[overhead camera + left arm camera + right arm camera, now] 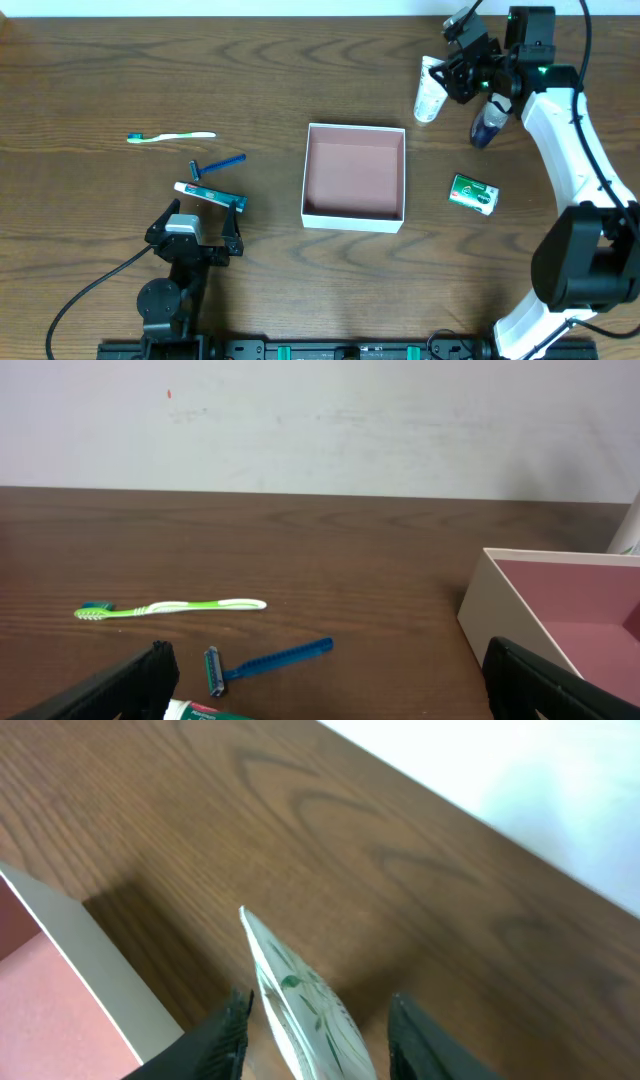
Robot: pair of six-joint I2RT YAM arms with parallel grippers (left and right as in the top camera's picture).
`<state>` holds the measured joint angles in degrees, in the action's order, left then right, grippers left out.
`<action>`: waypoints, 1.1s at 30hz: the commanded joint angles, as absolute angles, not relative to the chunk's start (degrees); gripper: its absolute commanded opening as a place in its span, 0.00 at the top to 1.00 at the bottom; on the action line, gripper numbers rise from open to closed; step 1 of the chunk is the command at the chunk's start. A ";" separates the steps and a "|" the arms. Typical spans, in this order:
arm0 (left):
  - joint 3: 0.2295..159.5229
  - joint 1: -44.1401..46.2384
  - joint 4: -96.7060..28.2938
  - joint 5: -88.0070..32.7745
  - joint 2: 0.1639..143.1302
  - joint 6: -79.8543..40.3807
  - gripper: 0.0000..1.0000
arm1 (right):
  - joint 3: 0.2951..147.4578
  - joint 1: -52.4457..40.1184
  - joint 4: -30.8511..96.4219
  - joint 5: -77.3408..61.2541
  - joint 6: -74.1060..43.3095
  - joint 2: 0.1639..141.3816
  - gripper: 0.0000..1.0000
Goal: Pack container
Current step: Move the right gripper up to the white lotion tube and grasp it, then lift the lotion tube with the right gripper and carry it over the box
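Now, first pick: right gripper [318, 1030], fingers spread, straddles the tube [296, 988]. Next: close, lift, carry to the empty container [354, 219]; left gripper [330, 678] spread too.

Dark brown wood-grain desk [120, 60], broad looping grain, filling almost the whole overhead view. Matte finish, slight sheen only. Thin pale strip along the far edge at the top of the overhead view. Plain off-white wall [320, 420] rising straight behind the desk in the left wrist view, with faint grey scuffs and one small red speck at upper left. Same pale wall at upper right of right wrist view. Light even and diffuse, shadows soft.
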<state>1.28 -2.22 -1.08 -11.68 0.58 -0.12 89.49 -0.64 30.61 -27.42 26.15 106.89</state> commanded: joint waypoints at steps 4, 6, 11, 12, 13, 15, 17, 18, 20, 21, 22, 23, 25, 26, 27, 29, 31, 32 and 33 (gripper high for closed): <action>0.23 -2.50 -2.92 -12.86 0.23 0.21 0.02 | 89.12 -0.05 30.81 -30.46 25.76 109.84 0.66; 0.23 -2.50 -2.94 -12.86 0.23 0.21 0.02 | 89.12 -0.05 30.72 -30.37 25.78 109.84 0.76; 0.23 -2.50 -2.94 -12.86 0.23 0.21 0.02 | 89.12 0.01 29.65 -29.76 23.68 109.84 0.99; 0.23 -2.50 -2.94 -12.86 0.23 0.21 0.02 | 89.12 0.05 29.15 -29.17 22.13 109.84 0.99; 0.23 -2.50 -2.94 -12.86 0.23 0.21 0.02 | 89.14 0.05 28.51 -28.53 20.69 109.82 0.99; 0.23 -2.50 -2.94 -12.86 0.23 0.21 0.02 | 89.23 0.05 27.44 -26.76 16.99 109.40 0.99; 0.23 -2.50 -2.94 -12.86 0.23 0.21 0.02 | 89.47 0.05 27.18 -24.25 13.21 108.44 0.99; 0.23 -2.50 -2.94 -12.86 0.23 0.21 0.02 | 89.67 -0.03 27.27 -22.85 11.20 107.77 0.99; 0.23 -2.50 -2.94 -12.86 0.23 0.19 0.02 | 89.84 -0.19 27.68 -20.47 8.47 105.78 0.99; 0.23 -2.50 -2.94 -12.86 0.23 0.21 0.02 | 89.86 -0.34 27.90 -18.68 6.74 104.38 0.99; 0.23 -2.50 -2.94 -12.86 0.23 0.21 0.02 | 89.86 -0.54 28.12 -17.08 5.41 103.09 0.99; 0.23 -2.50 -2.94 -12.86 0.23 0.21 0.02 | 89.89 -0.89 28.51 -15.18 4.19 101.38 0.99; 0.23 -2.50 -2.94 -12.86 0.23 0.21 0.02 | 89.89 -1.76 29.47 -11.70 2.61 97.82 0.99; 0.23 -2.50 -2.94 -12.86 0.23 0.19 0.02 | 89.89 -2.46 30.35 -9.69 1.85 95.42 0.99; 0.23 -2.50 -2.94 -12.86 0.23 0.21 0.02 | 89.89 -3.16 31.18 -8.12 1.21 93.27 0.99; 0.23 -2.50 -2.92 -12.86 0.23 0.21 0.02 | 89.89 -4.71 32.97 -5.45 0.03 89.25 0.99; 0.23 -2.50 -2.92 -12.86 0.23 0.19 0.02 | 89.89 -6.81 35.18 -2.42 -1.87 85.32 0.99; 0.23 -2.50 -2.94 -12.86 0.23 0.21 0.02 | 89.89 -8.10 36.38 -0.82 -2.98 83.57 0.99; 0.23 -2.50 -2.94 -12.86 0.23 0.21 0.02 | 89.89 -9.26 37.50 0.47 -4.19 82.11 0.99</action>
<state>1.28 -2.22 -1.08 -11.68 0.58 -0.12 88.97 -5.89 36.18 -5.56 1.30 87.61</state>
